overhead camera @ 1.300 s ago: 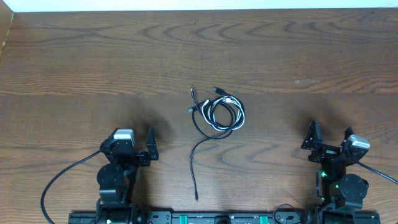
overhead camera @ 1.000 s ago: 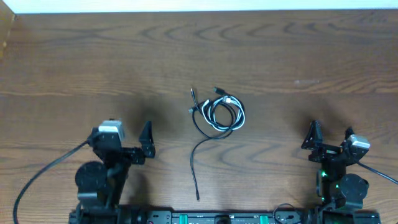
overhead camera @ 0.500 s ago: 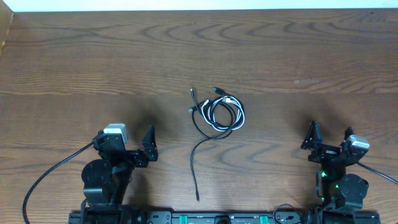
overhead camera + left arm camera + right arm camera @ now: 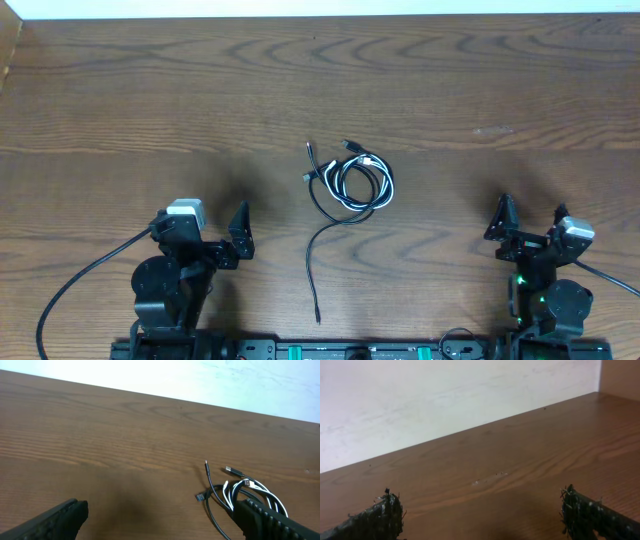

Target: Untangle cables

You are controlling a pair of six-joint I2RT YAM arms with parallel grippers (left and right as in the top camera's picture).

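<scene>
On the brown wooden table (image 4: 150,100), the cables (image 4: 350,181) lie tangled ahead and right of the spread left gripper (image 4: 160,512), which cuts off part of the coil. The right gripper (image 4: 531,214) is spread, empty and well apart.

Mid-tabletop (image 4: 150,100): cables (image 4: 352,182), one strand trailing nearward; flanking them, well apart, left fingers (image 4: 241,228) and right fingers (image 4: 503,215).

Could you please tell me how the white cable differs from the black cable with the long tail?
The white cable is pale and lies wholly coiled; the black cable is dark and trails a long tail away from the loops. The white cable curls tightly, while the black cable's tail runs nearly straight. Both are tangled together mid-table.
</scene>
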